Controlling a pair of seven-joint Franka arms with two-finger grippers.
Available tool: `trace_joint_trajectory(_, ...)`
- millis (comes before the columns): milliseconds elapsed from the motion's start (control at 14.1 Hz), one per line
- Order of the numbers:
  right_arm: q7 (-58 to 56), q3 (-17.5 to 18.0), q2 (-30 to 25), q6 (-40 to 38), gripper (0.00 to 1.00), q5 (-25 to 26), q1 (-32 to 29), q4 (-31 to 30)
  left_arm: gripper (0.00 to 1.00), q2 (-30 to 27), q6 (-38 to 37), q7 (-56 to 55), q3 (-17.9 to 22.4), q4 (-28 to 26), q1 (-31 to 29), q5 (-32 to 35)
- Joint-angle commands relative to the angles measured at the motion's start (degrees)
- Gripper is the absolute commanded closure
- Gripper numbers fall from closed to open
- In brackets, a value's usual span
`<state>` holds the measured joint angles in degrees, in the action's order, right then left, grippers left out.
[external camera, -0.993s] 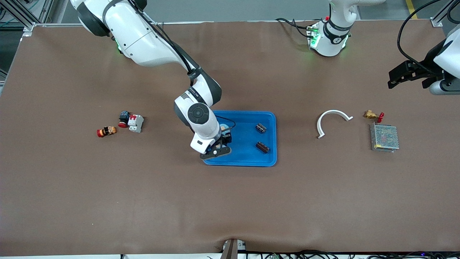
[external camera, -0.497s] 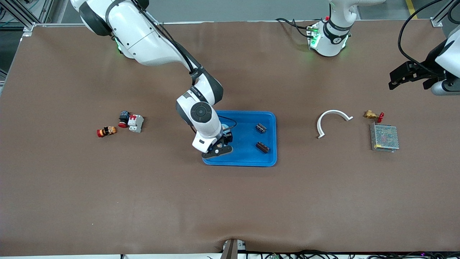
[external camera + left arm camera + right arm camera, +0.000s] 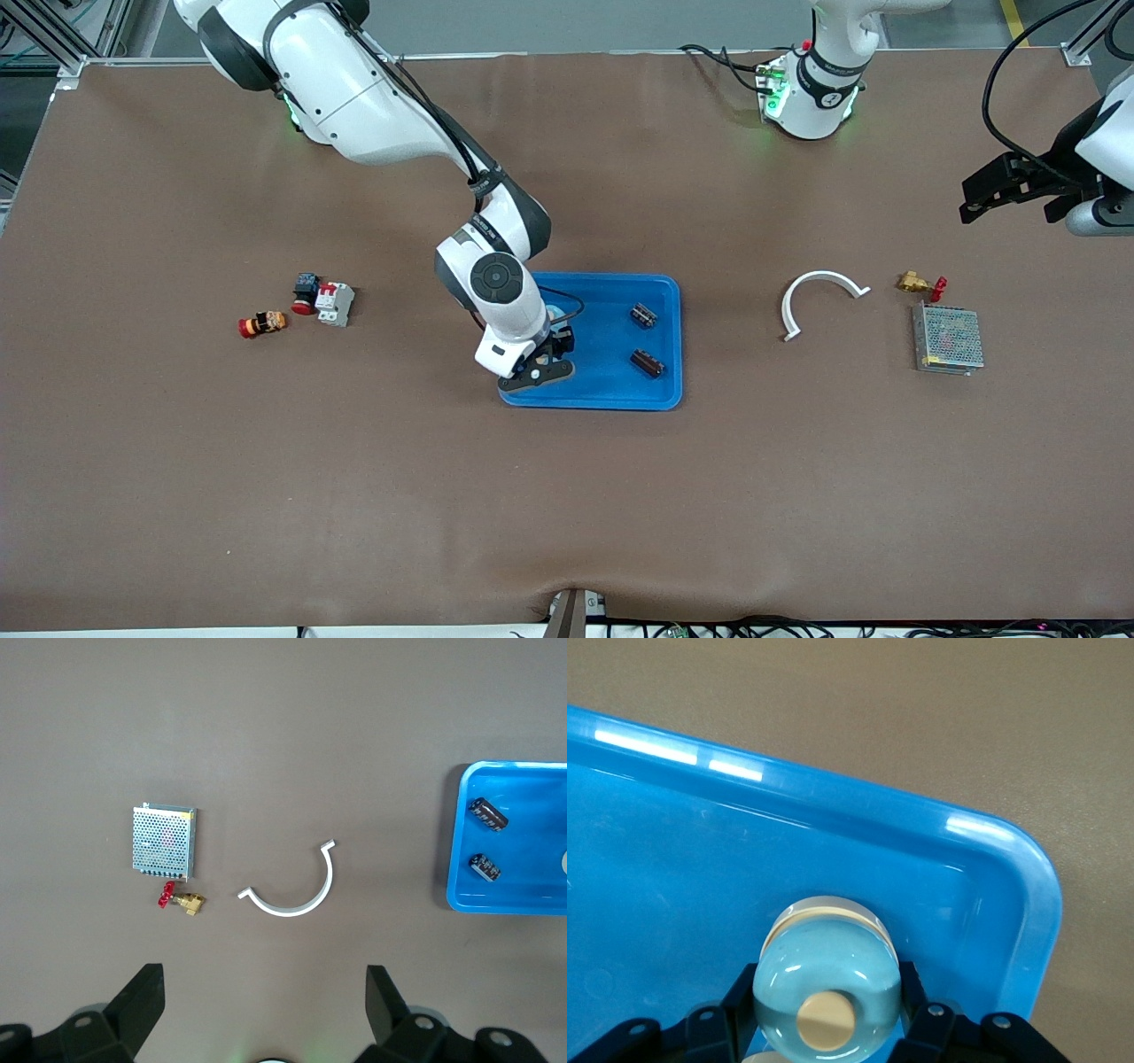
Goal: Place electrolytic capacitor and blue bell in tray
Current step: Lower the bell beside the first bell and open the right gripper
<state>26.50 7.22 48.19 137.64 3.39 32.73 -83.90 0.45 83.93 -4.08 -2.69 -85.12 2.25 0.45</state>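
The bright-blue tray [image 3: 611,400] lies mid-table. Two dark electrolytic capacitors [image 3: 644,315] [image 3: 648,362] lie in it at the side toward the left arm's end; they also show in the left wrist view [image 3: 488,813] [image 3: 484,866]. My right gripper [image 3: 534,372] is low in the tray's corner nearest the front camera, toward the right arm's end. It is shut on the pale blue bell [image 3: 828,979], which has a cream button and sits between the fingers [image 3: 917,1010] near the tray rim [image 3: 1028,870]. The hand hides the bell in the front view. My left gripper [image 3: 970,202] waits open and empty over the table's left-arm end.
A white curved piece [image 3: 819,297], a brass valve with a red handle [image 3: 920,284] and a metal mesh box [image 3: 948,338] lie toward the left arm's end. A breaker with a red button [image 3: 323,301] and a small red-orange part [image 3: 263,323] lie toward the right arm's end.
The right arm's wrist has shifted slightly, with the gripper staying in the same tray corner on the bell. The left gripper has drifted slightly. Nothing else moved.
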Motion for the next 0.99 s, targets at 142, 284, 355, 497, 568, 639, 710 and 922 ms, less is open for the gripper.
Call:
trace_joint_trajectory(142, 1.4, -0.6, 0.8, 0.0, 0.00, 1.2, 0.8, 1.6, 0.00, 1.7, -0.1, 0.5, 0.1, 2.6, 0.6, -0.3)
trace_joint_trajectory(284, 1.2, -0.6, 0.4, -0.2, 0.00, 1.1, 0.6, 1.6, 0.00, 1.7, -0.1, 0.4, 0.1, 2.6, 0.6, -0.3)
trace_joint_trajectory(355, 1.1, -0.5, -0.2, -0.6, 0.00, 1.0, 0.2, 1.6, 0.00, 1.7, -0.1, 0.4, 0.1, 2.6, 0.6, -0.3)
trace_joint_trajectory(497, 0.8, -0.5, -2.5, -2.0, 0.00, 0.9, -0.4, 1.2, 0.00, 1.7, -0.1, 0.4, 0.1, 2.6, 0.8, -0.1)
trace_joint_trajectory(568, 0.7, -0.5, -4.5, -5.5, 0.00, 0.8, -0.6, 1.4, 0.00, 1.7, -0.1, 0.7, 0.1, 2.6, 0.6, -0.2)
trace_joint_trajectory(639, 0.7, -0.5, -6.3, -9.3, 0.00, 0.7, -0.6, 1.5, 0.00, 1.7, -0.1, 0.7, 0.1, 2.6, 0.6, -0.2)
trace_joint_trajectory(710, 0.7, -0.5, -9.1, -12.5, 0.00, 0.7, -0.7, 1.4, 0.00, 1.7, -0.1, 0.8, 0.1, 2.6, 0.5, -0.2)
trace_joint_trajectory(922, 0.6, -0.4, -18.7, -28.1, 0.00, 0.2, -2.4, 1.2, 0.00, 1.7, -0.1, 0.8, 0.1, 2.6, 0.5, -0.2)
